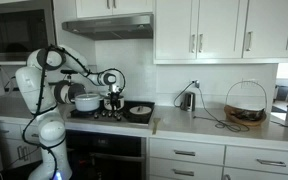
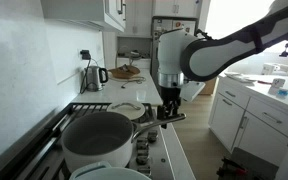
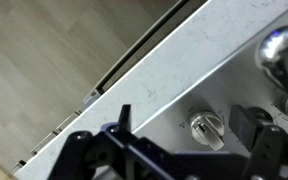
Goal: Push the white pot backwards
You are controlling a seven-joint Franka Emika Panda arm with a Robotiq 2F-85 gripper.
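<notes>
1. In an exterior view, the white pot (image 2: 109, 173) sits at the end edge of the surface (image 2: 174, 150), with only its rim in frame.
2. A larger pot (image 2: 97, 140) stands just beside it.
3. The fingers (image 3: 79, 150) are spread wide and empty, over the front edge by the knobs (image 3: 206, 128), apart from the white pot.

Glossy white arm (image 2: 224, 45) segments with black joint bands, ending in a black claw (image 2: 170, 108).
</notes>
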